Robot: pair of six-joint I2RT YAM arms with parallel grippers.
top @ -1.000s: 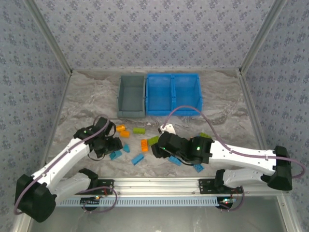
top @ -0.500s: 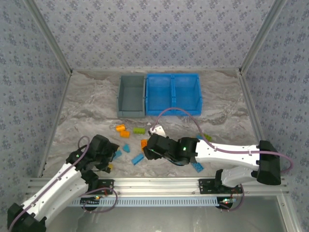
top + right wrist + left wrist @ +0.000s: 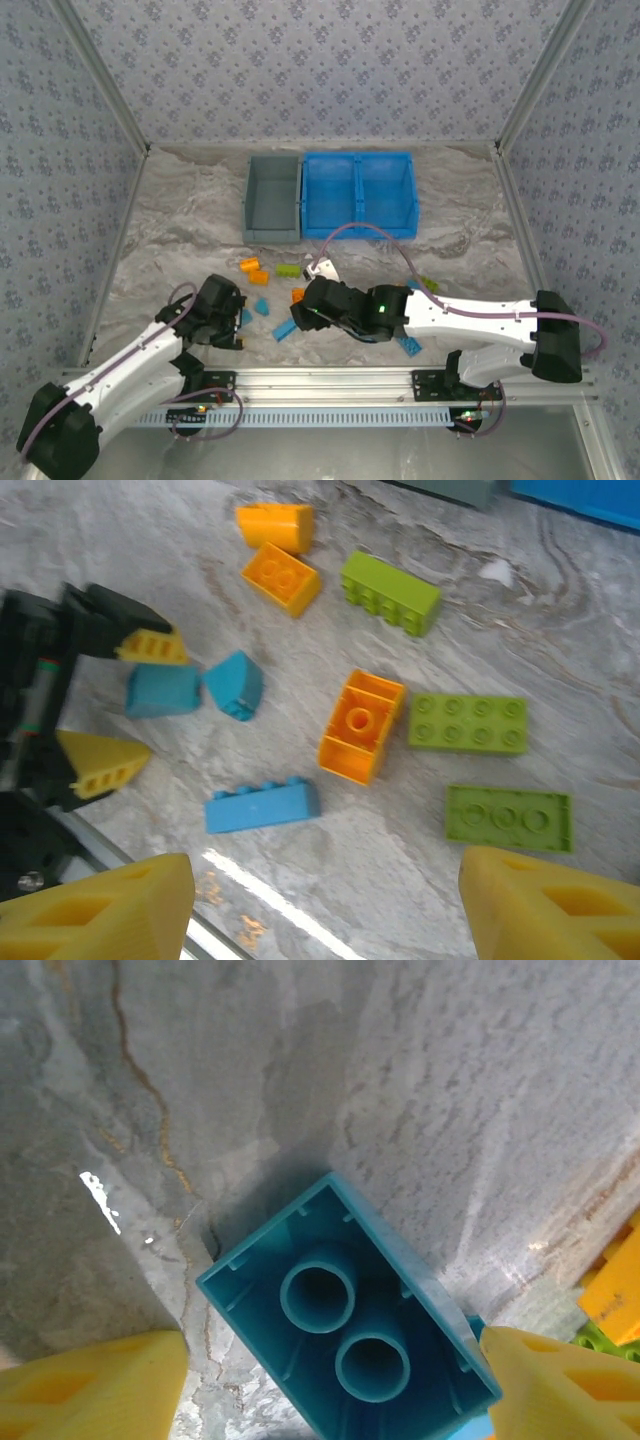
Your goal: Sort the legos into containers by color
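Observation:
Blue, lime green and orange legos lie scattered on the marble table in front of the arms. My left gripper is open and low over an upside-down blue brick, which lies between its yellow fingers. The right wrist view shows the same left gripper straddling that blue brick. My right gripper is open and empty above a long blue brick and a hollow orange brick. The grey-blue bin and the two-compartment bright blue bin stand at the back.
Green bricks, two orange bricks and a blue wedge lie around the right gripper. A blue brick sits under the right arm. The metal rail bounds the near edge.
The left arm came down and settled its gripper around a blue brick. The right gripper shifted left over the middle pile.

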